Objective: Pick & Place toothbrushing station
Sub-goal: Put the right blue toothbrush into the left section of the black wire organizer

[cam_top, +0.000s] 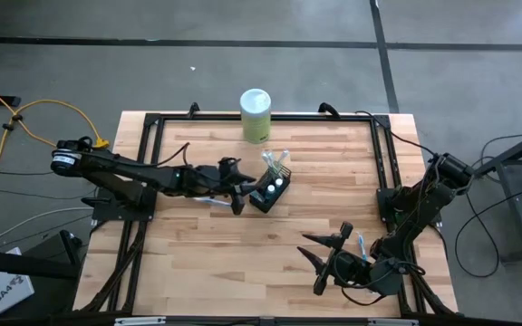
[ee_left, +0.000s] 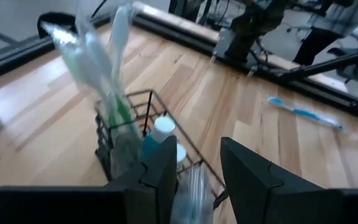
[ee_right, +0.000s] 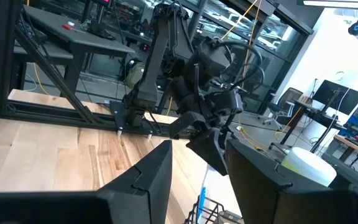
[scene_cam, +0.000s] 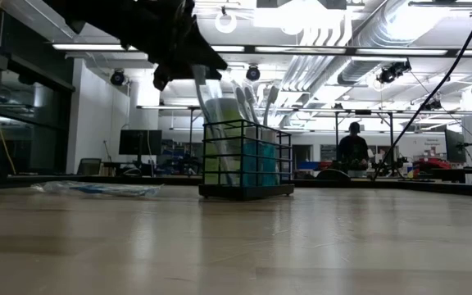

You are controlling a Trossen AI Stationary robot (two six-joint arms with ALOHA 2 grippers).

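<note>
1. High view: the toothbrushing station (cam_top: 271, 192), a small black wire-mesh holder, stands on the table (cam_top: 207, 263) near the middle and toward the far edge, just in front of a pale green canister (cam_top: 256, 115) with a white lid.
2. The left pincer (cam_top: 239, 192) hangs just beside the holder. In the left wrist view its fingers (ee_left: 160, 177) are parted, with what looks like a clear-wrapped toothbrush between them (the wrap blurs there, so I cannot say whether they grip it).
3. The right pincer (cam_top: 324, 258) waits near the front right of the table, fingers spread and empty, with a blue-and-white toothbrush (cam_top: 362, 244) lying next to it.
4. Handling, as a judgement: the mesh box is stiff and probably light, so it may tip or slide if nudged from the side. The wire rim gives a firm hold, and pinching one wall from above seems safest.
5. The toothbrushes (scene_cam: 244, 102) standing inside are thin and top-heavy, and the two teal tubes (ee_left: 156, 138) are smooth and loose, so any tilt could spill them.
6. A clear plastic wrapper (scene_cam: 105, 188) lies flat on the table beside the holder.
</note>
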